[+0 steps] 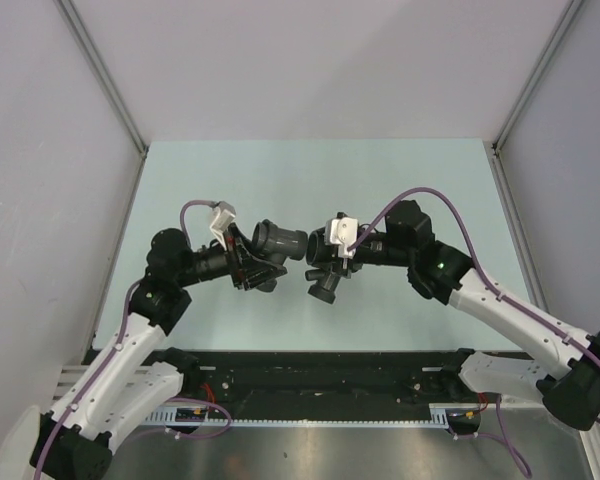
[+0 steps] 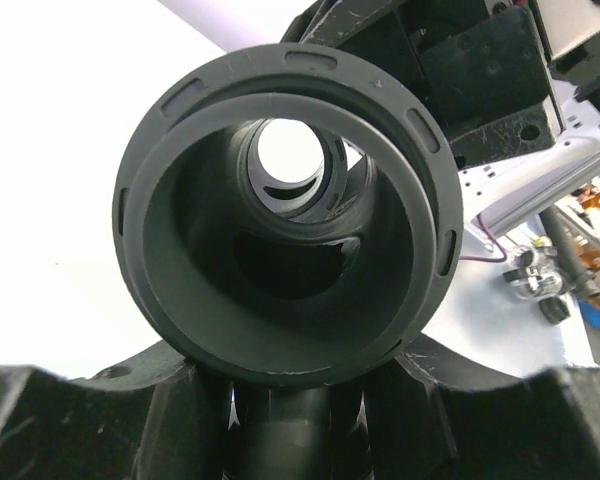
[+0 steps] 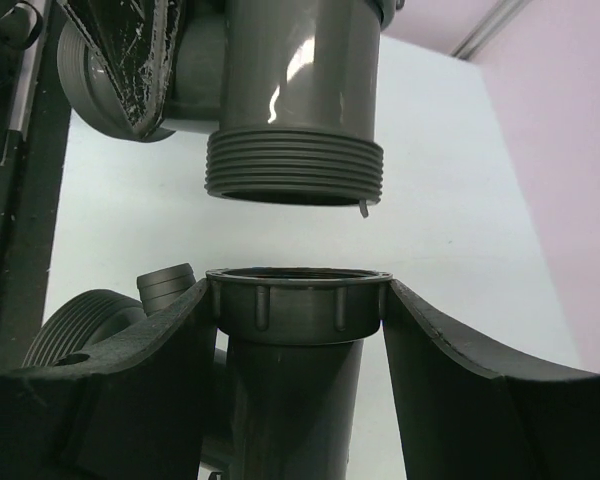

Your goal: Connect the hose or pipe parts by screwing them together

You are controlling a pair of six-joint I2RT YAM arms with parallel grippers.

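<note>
My left gripper (image 1: 256, 266) is shut on a dark grey branched fitting (image 1: 278, 241), held above the table. In the left wrist view I look straight into its wide flared mouth (image 2: 280, 215), and my fingers (image 2: 110, 420) clamp its stem below. My right gripper (image 1: 322, 262) is shut on another branched fitting (image 1: 326, 284). In the right wrist view its ribbed collar nut (image 3: 298, 305) sits between my fingers (image 3: 460, 380). The left fitting's threaded end (image 3: 295, 170) hangs just above the nut, roughly in line with it. A small gap separates them.
The pale green table (image 1: 310, 180) is closed in by grey walls with metal posts at the back corners. A black rail (image 1: 310, 375) runs along the near edge between the arm bases. Purple cables (image 1: 450, 215) loop over both wrists.
</note>
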